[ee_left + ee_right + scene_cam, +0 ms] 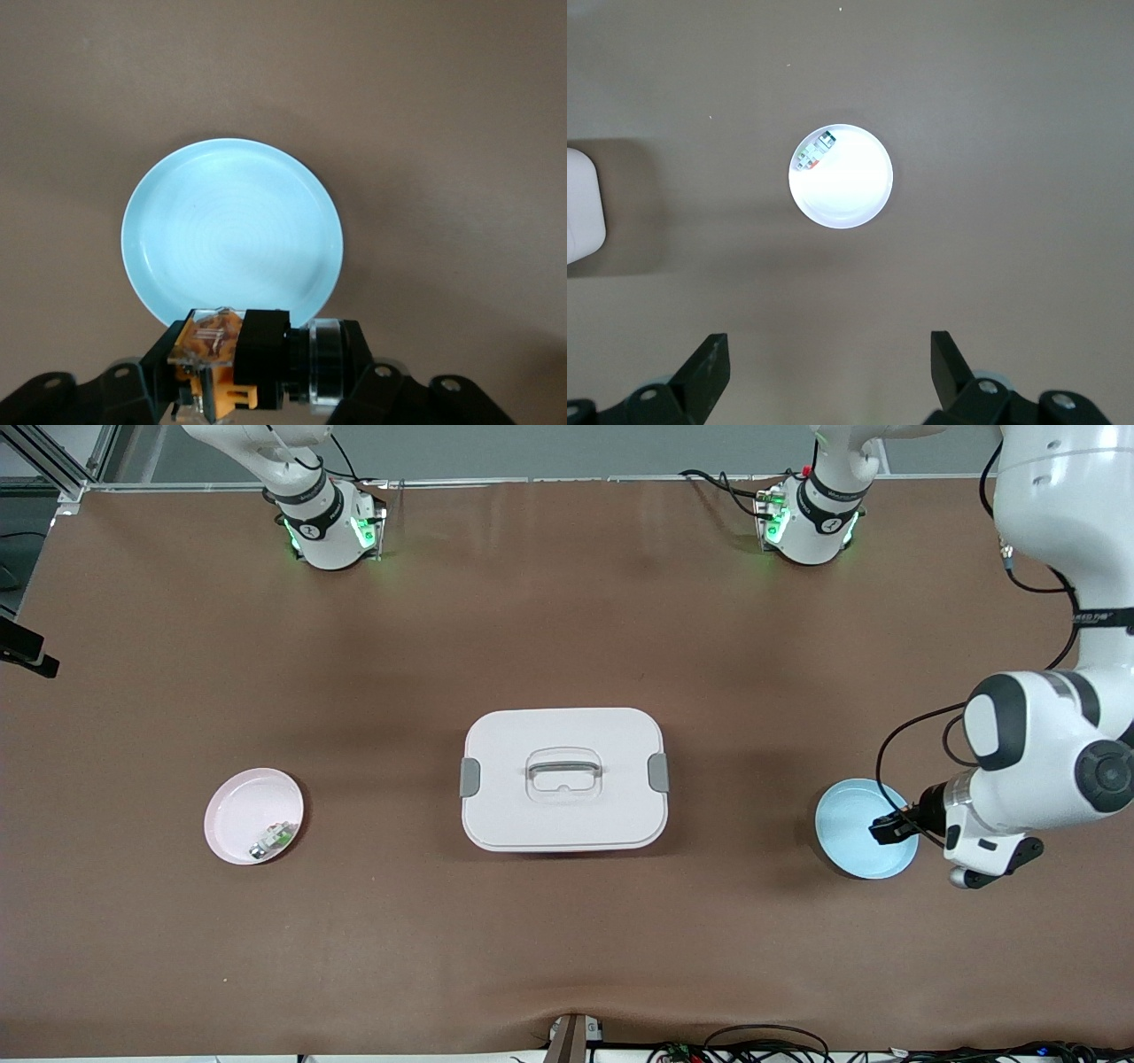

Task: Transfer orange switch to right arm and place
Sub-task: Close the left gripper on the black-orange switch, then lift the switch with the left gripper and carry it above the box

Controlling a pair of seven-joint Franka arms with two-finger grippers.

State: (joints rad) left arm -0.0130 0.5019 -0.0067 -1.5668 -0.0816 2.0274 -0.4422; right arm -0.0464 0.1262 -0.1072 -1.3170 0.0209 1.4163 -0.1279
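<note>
The orange switch, a small black push-button with orange parts and a clear cap, is clamped between the fingers of my left gripper. In the front view the left gripper hangs over the edge of a light blue plate toward the left arm's end of the table. The blue plate holds nothing. My right gripper stands open and empty high over bare table, with a pink plate below it. In the front view the right arm's base shows.
A white lidded box with a handle sits mid-table; its corner shows in the right wrist view. The pink plate toward the right arm's end holds a small green-white-silver part.
</note>
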